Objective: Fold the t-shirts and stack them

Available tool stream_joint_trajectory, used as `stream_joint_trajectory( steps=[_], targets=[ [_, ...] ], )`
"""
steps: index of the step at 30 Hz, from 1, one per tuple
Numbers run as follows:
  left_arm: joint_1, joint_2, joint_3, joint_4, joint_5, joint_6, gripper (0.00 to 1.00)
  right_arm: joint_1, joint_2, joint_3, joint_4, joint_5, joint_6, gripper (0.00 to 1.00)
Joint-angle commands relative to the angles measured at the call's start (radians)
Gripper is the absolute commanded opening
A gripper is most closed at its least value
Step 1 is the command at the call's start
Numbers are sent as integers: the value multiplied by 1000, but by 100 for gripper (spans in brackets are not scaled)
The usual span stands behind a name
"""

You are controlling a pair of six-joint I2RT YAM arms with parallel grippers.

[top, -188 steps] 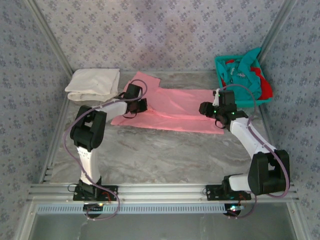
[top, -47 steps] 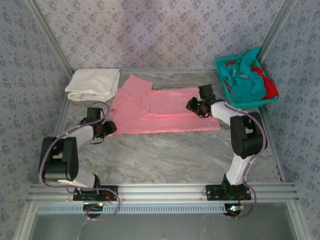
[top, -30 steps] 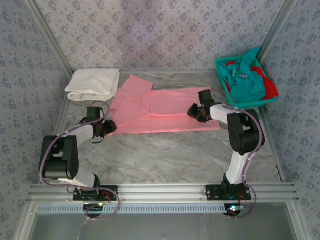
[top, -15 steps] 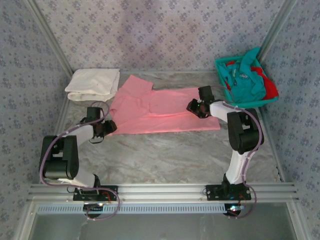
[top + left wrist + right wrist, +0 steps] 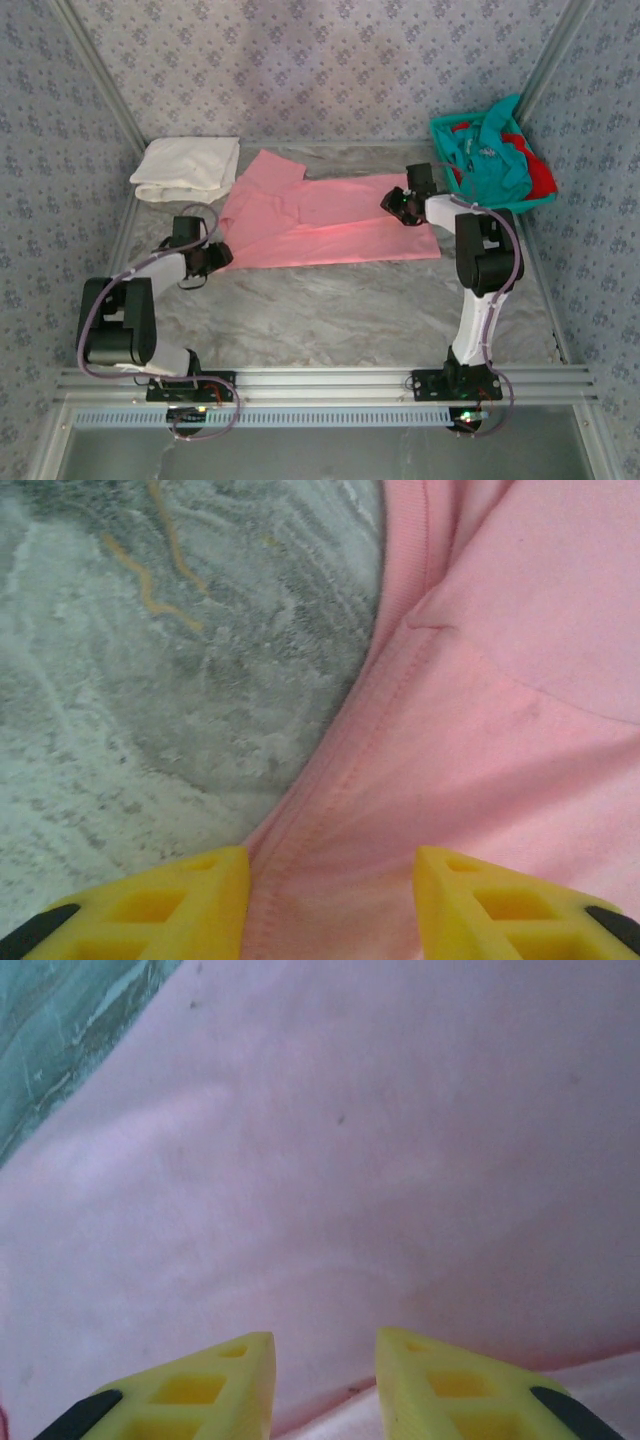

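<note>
Salmon pink t-shirt (image 5: 330,215) lies flat, its long axis running from one claw to the other: left gripper (image 5: 330,900), jaws apart, straddles the edge at its collar end, and right gripper (image 5: 325,1385), jaws slightly apart, hovers over the opposite end.

Cropped claws, blurred cloth, a buried shirt

Of the left claw (image 5: 330,860), the yellow fingers (image 5: 180,905) are cut off low by the bottom edge. The neckline edge of the pink shirt (image 5: 500,730) runs in between them and leaves the picture there too, and the shirt runs out of frame ahead of the claw and to its right. The right claw (image 5: 325,1345) is cropped the same way, and the pink cloth ahead of it is too blurred to show a seam. A teal patch (image 5: 50,1030) ahead to its left is cut by the corner; desk or cloth, I cannot tell. Seen from above, beyond the right claw, the red shirt (image 5: 537,182) lies mostly under the teal shirt (image 5: 495,150) in the basket (image 5: 441,128). How many shirts are heaped there cannot be told.
</note>
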Motion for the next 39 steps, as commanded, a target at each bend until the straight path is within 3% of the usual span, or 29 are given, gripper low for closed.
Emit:
stream_joint_trajectory(
  steps=[1, 6, 11, 14, 17, 20, 28, 35, 39],
  targets=[
    [6, -41, 16, -63, -47, 2, 47, -18, -18, 24, -18, -13, -10, 33],
    [-19, -136, 48, -97, -101, 2, 48, 76, -194, -41, -70, 154, -160, 34],
    [-85, -152, 122, -127, -105, 27, 48, 127, -348, -211, -50, 207, -187, 33],
    [-134, -61, 186, -122, -82, 51, 47, 152, -363, -242, -91, 257, -219, 27],
    [-169, 48, 236, -73, -39, 58, 44, 142, -334, -238, -142, 291, -228, 10],
    [-193, 140, 260, -12, -27, 43, 44, 133, -294, -205, -205, 318, -225, 2],
    [-191, 275, 242, 45, -29, -9, 44, 109, -195, -182, -278, 289, -207, 0],
    [-191, 171, 123, 17, -48, -43, 44, 115, -271, -322, -280, 252, -185, 0],
    [-191, 71, 65, -86, -37, -71, 44, 161, -360, -441, -286, 209, -107, 0]
  ],
)
